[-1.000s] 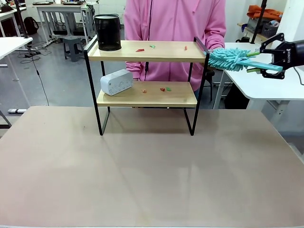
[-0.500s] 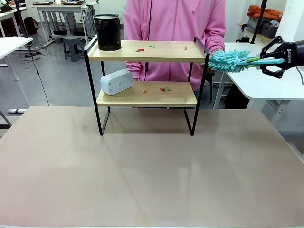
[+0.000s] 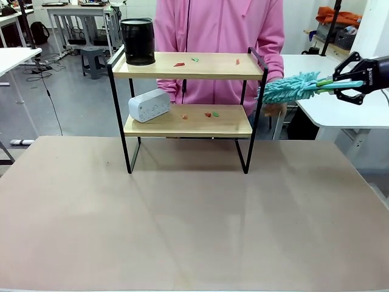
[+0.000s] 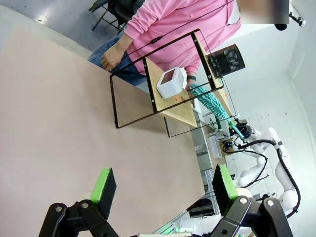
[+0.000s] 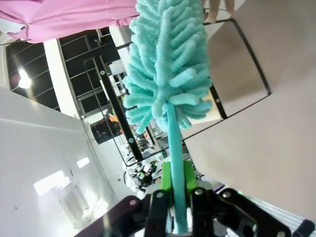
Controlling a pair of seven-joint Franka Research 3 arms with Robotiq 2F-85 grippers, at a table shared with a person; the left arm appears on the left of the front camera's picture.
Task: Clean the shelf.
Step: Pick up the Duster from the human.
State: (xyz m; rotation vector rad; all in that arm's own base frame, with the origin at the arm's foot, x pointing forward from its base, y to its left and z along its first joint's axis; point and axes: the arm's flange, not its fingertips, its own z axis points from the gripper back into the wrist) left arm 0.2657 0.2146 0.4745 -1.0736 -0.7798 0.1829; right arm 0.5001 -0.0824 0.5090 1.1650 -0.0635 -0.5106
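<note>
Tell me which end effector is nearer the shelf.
Right. The right end effector, shut on the teal duster, hovers right of the shelf, the duster head beside its frame. The left end effector hangs open over the near table, well back from it.

Right end effector [image 3: 351, 82], clamped on teal duster [image 3: 290, 87]: the duster head ends just beside the right-hand posts of the shelf [image 3: 213, 67]. Beyond the head, both boards are free apart from small scraps [image 3: 210, 114]. At the far end from it, a white socket block [image 3: 149, 104] blocks the lower board and a black mesh cup [image 3: 137, 41] the upper. A person [image 3: 219, 30] stands close behind the shelf.

Left end effector [image 4: 164, 183], jaws wide: bare bench [image 4: 59, 123] ahead, up to the shelf's feet.
</note>
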